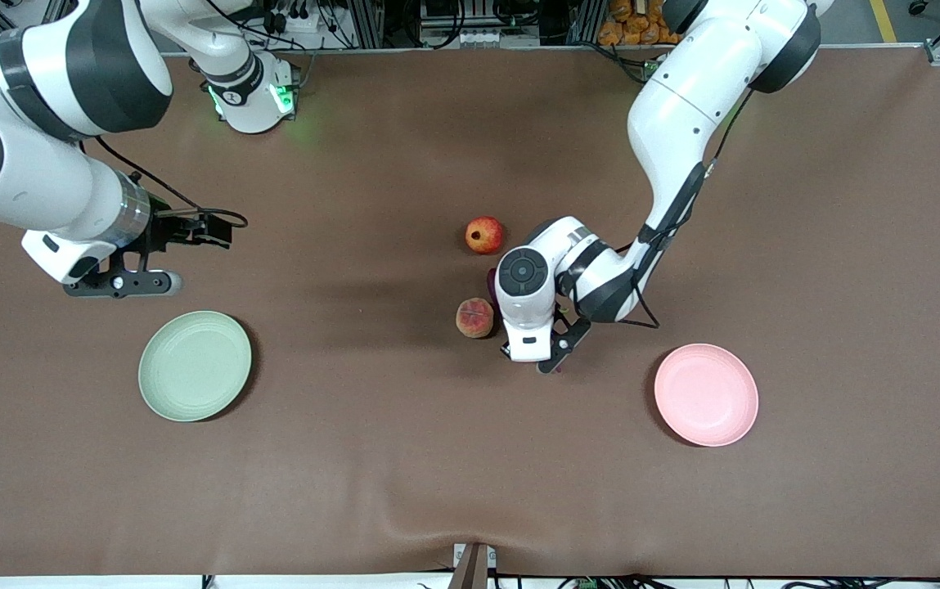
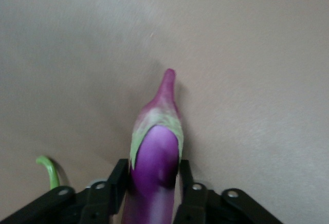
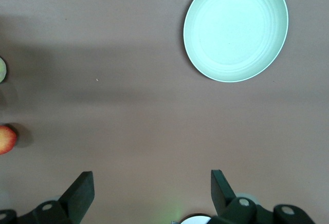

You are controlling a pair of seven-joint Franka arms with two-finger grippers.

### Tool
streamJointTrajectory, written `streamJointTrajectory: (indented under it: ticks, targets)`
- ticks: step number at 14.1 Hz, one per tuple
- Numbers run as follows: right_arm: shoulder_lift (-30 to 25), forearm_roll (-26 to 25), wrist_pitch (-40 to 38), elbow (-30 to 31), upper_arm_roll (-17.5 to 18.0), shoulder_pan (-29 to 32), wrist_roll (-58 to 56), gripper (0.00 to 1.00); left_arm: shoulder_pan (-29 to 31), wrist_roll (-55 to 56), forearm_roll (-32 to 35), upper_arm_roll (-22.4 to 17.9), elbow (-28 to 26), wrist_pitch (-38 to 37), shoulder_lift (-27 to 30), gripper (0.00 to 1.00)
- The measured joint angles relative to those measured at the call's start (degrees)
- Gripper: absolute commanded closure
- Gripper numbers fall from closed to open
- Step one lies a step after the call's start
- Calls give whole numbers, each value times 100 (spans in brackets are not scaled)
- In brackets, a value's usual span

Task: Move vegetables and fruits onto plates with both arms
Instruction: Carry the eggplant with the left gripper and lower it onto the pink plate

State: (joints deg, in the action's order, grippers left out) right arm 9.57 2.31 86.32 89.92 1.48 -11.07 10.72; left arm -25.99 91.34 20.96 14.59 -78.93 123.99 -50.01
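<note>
Left gripper (image 2: 154, 196): low at table centre, fingers closing on the eggplant (image 2: 154, 157) near its green-capped stem end; in the front view the arm hides most of it. Chili pepper stem (image 2: 49, 170) just beside it. Peach (image 1: 474, 317) at nine o'clock of that gripper, touching nothing; red-yellow fruit (image 1: 484, 235) at eleven o'clock. Pink plate (image 1: 706, 394) at four o'clock, bare. Right gripper (image 3: 151, 193): waiting, fingers spread and empty, green plate (image 1: 195, 366) at six o'clock of it, bare. Step judged: eggplant grasp being made, no item plated. Next move calls for a lift and carry to a plate.
</note>
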Motion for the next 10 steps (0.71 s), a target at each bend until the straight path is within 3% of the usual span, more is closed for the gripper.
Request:
streamJointTrajectory:
  ticks: [6, 10]
  targets:
    - [0, -2, 0, 3, -4, 0, 3, 0, 814, -2035, -93, 17, 149, -990, 1036, 100]
    - [1, -2, 0, 4, 0, 0, 5, 0, 1773, -3755, -145, -4, 105, -1369, 1390, 100]
